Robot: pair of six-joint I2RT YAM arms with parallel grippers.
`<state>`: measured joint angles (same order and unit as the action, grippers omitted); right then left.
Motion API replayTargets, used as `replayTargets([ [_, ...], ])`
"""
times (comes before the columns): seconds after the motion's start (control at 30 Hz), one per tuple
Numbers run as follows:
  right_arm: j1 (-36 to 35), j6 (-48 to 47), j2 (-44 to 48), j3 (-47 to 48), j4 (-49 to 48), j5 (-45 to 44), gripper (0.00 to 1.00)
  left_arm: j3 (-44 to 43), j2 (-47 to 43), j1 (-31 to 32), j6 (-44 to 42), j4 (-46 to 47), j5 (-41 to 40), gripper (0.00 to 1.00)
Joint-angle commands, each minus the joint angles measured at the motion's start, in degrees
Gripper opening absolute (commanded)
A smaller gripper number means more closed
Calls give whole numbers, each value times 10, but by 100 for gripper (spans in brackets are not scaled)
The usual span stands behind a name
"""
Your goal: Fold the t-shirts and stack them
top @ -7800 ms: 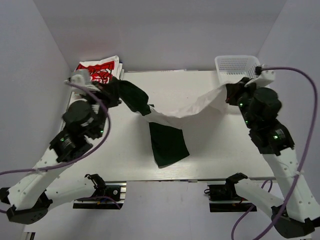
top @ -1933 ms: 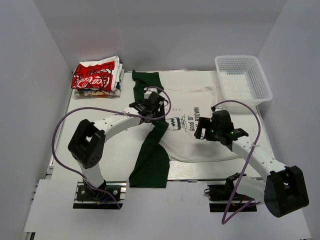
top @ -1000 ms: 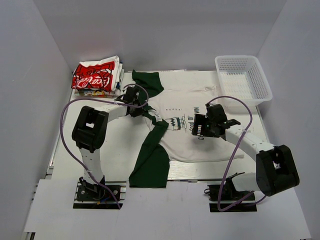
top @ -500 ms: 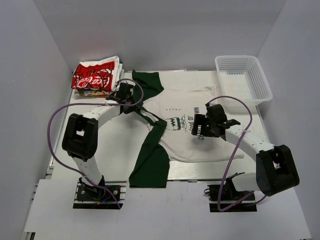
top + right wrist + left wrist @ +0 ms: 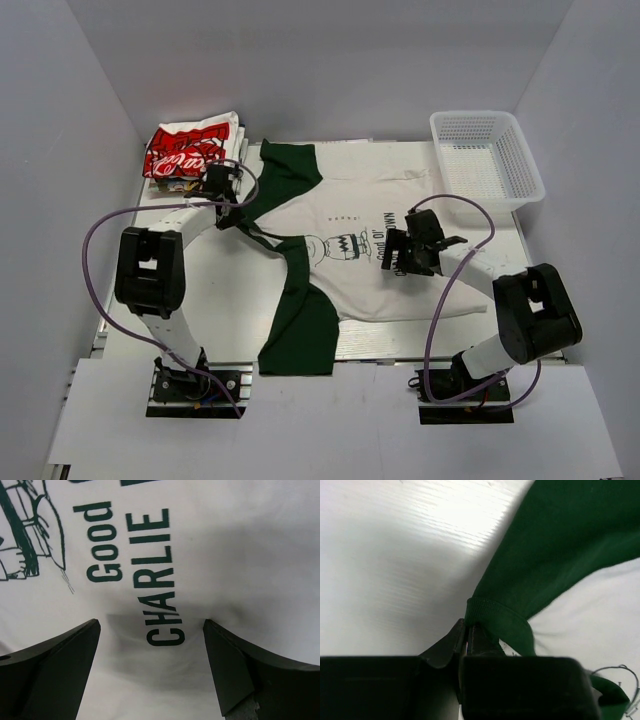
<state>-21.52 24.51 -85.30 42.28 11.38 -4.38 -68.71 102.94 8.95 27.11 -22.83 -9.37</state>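
I see the open tee (image 5: 400, 290) spread across the middle of the worktop (image 5: 200, 290), with one sleeve (image 5: 300, 335) reaching the near edge. The folded stack (image 5: 190, 150) sits in the far left corner and the basket (image 5: 485, 160) in the far right. My left pincer (image 5: 230, 205) lies between stack and tee, at the far sleeve. My right pincer (image 5: 393, 258) is over the tee, right of its middle.

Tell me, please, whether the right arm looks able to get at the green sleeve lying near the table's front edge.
Probably yes. The right gripper is open over the shirt, and only flat white cloth lies between it and that sleeve. The left gripper is away at the other sleeve.
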Motion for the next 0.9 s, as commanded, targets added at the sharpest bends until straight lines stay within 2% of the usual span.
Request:
replayTargets([
  [0.0, 9, 41, -43, -34, 38, -31, 90, 2, -5, -28, -78, 20, 8, 10],
  [0.17, 24, 61, -39, -45, 44, -32, 90, -50, 22, -81, -117, -5, 19, 10],
  [0.23, 33, 59, -39, -46, 44, -28, 90, -57, 35, -95, -123, -14, 27, 14],
  [0.3, 39, 55, -42, -41, 43, -18, 90, -63, 35, -113, -123, -33, 33, 33],
  [0.37, 39, 50, -44, -41, 38, -6, 89, -63, 35, -121, -117, -46, 39, 69],
  [0.4, 39, 47, -43, -40, 33, 2, 89, -63, 35, -126, -109, -46, 47, 99],
  [0.53, 35, 33, -36, -36, 28, 14, 89, -52, -17, -126, -96, -52, 114, 100],
  [0.6, 34, 26, -30, -36, 21, 25, 89, -34, -62, -116, -85, -28, 171, 100],
  [0.63, 34, 18, -30, -34, 17, 32, 90, -8, -76, -111, -74, 0, 225, 100],
  [0.77, 31, 7, -36, -32, 13, 38, 90, 46, -90, -79, -23, 46, 339, 100],
  [0.87, 31, 7, -20, -36, 8, 38, 90, 74, -129, -29, -9, 60, 325, 100],
])
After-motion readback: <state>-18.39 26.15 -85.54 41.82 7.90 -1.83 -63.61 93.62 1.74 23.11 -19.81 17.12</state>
